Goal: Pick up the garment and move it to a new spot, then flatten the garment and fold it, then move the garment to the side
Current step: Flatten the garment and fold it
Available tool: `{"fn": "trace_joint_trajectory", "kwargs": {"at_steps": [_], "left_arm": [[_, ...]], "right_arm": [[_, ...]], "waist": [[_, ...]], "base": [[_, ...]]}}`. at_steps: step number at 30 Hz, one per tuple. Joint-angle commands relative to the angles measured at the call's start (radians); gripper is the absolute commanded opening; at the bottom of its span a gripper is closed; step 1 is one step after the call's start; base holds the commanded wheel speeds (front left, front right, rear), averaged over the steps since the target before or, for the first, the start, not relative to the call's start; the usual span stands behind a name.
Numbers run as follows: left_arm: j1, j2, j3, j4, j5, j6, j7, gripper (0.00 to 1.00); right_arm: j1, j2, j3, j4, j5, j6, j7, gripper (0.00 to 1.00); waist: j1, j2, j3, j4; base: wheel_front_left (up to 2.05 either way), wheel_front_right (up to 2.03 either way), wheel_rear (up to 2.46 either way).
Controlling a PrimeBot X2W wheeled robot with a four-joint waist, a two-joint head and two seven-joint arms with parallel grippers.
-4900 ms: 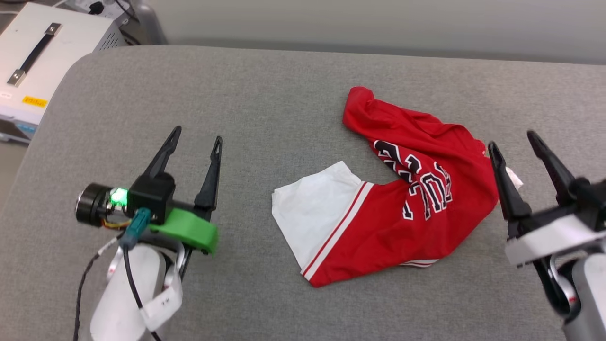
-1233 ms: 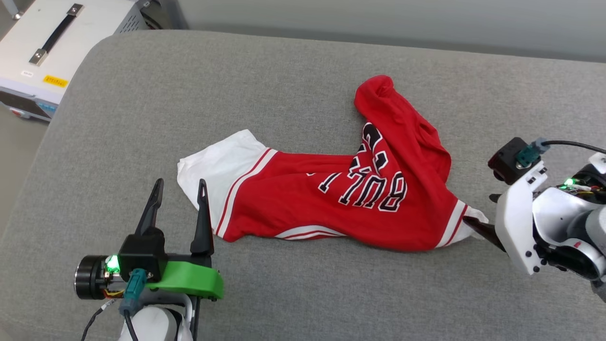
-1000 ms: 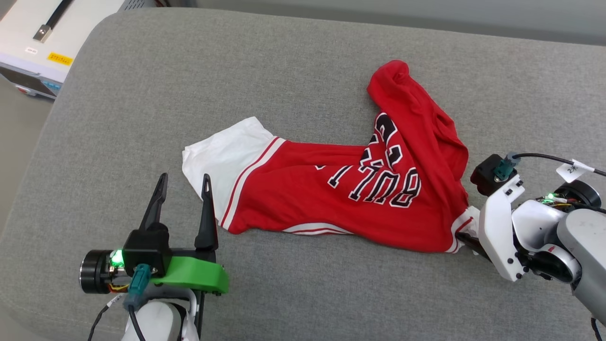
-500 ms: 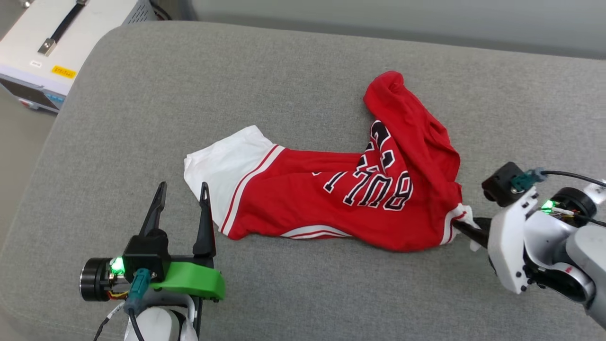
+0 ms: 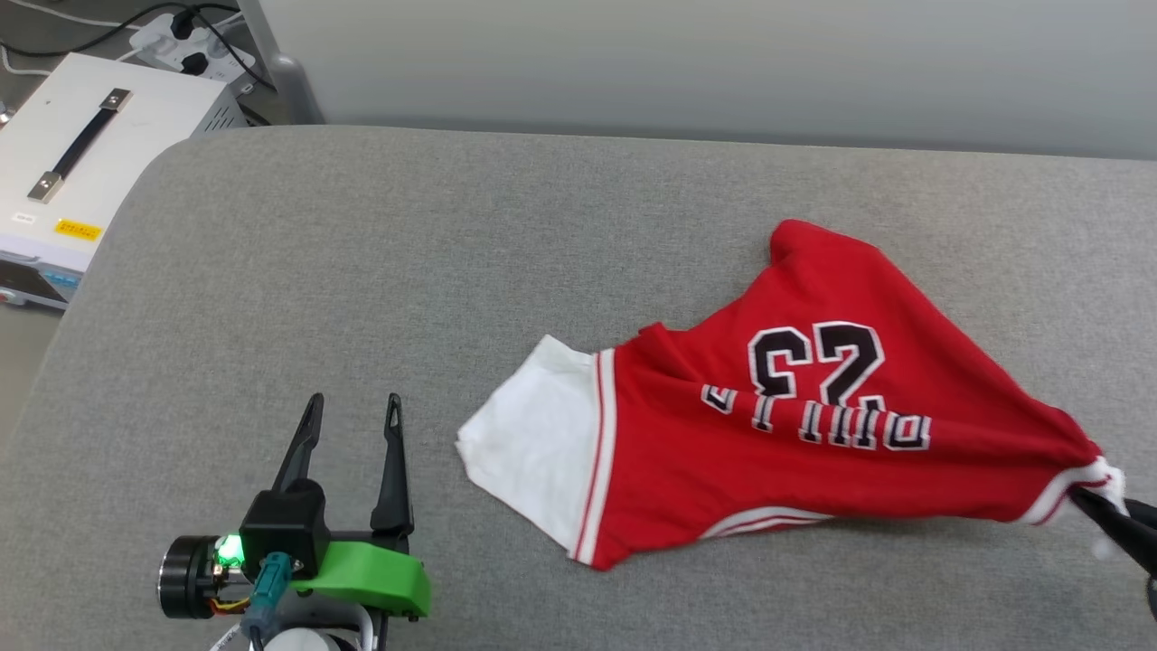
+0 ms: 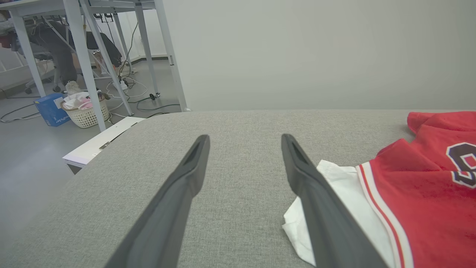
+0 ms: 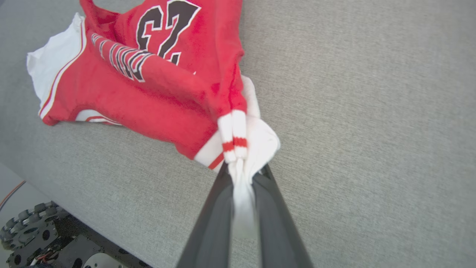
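The garment (image 5: pixel 795 434) is a red jersey with white sleeves, print side up, stretched across the right half of the grey table. My right gripper (image 7: pixel 243 172) is shut on its bunched white sleeve, and its dark fingertips (image 5: pixel 1098 515) show at the right edge of the head view. That pinched end is lifted, the rest of the garment (image 7: pixel 148 82) trails on the cloth. My left gripper (image 5: pixel 352 407) stands open and empty near the front left, a short way left of the other white sleeve (image 5: pixel 533 452). In the left wrist view the garment (image 6: pixel 416 193) lies just right of my open left gripper (image 6: pixel 243 139).
The grey padded table (image 5: pixel 407 253) has a rounded far-left corner. A white equipment case (image 5: pixel 81 172) with a black handle stands beyond that corner. A pale wall (image 5: pixel 723 63) runs behind. White desk legs (image 6: pixel 81 56), a basket (image 6: pixel 85 111) and cables sit on the floor.
My right gripper has dragged the garment to the right and lifted its sleeve end, spreading the print. The head camera has shifted. The left gripper stays open in place.
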Motion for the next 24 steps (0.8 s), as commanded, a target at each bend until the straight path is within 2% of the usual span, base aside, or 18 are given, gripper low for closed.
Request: {"fn": "trace_joint_trajectory", "kwargs": {"at_steps": [1, 4, 7, 12, 17, 24], "left_arm": [[0.022, -0.008, 0.005, 0.0, 0.007, -0.005, -0.006, 1.0], [0.026, -0.014, 0.008, 0.002, 0.011, -0.012, -0.006, 1.0], [0.025, -0.019, 0.01, 0.003, 0.016, -0.019, -0.006, 1.0], [0.015, -0.026, 0.015, 0.002, 0.024, -0.027, -0.006, 1.0], [-0.008, -0.035, 0.014, 0.003, 0.029, -0.037, -0.006, 1.0], [-0.062, -0.048, 0.001, 0.007, 0.034, -0.049, -0.006, 1.0]], "right_arm": [[0.059, 0.023, -0.074, -0.008, -0.013, -0.001, 0.014, 0.0], [0.17, 0.072, -0.241, -0.021, -0.055, -0.001, 0.052, 0.0], [0.256, 0.149, -0.403, -0.057, -0.096, -0.001, 0.101, 0.0], [0.298, 0.247, -0.569, -0.127, -0.133, -0.001, 0.187, 0.0], [0.194, 0.261, -0.59, -0.126, -0.19, -0.001, 0.258, 0.0], [-0.084, 0.215, -0.493, -0.001, -0.275, -0.001, 0.328, 0.0]], "waist": [[0.0, -0.0001, -0.007, -0.009], [0.0, -0.0001, -0.003, -0.008], [0.0, -0.0001, 0.001, -0.004], [0.0, -0.0001, 0.021, 0.006], [0.0, -0.0001, 0.057, 0.018], [0.0, -0.0001, 0.127, 0.063]], "base": [[0.0, 0.0, 0.0], [0.0, 0.0, 0.0], [0.0, 0.0, 0.0], [0.0, 0.0, 0.0], [0.0, 0.0, 0.0], [0.0, 0.0, 0.0]]}}
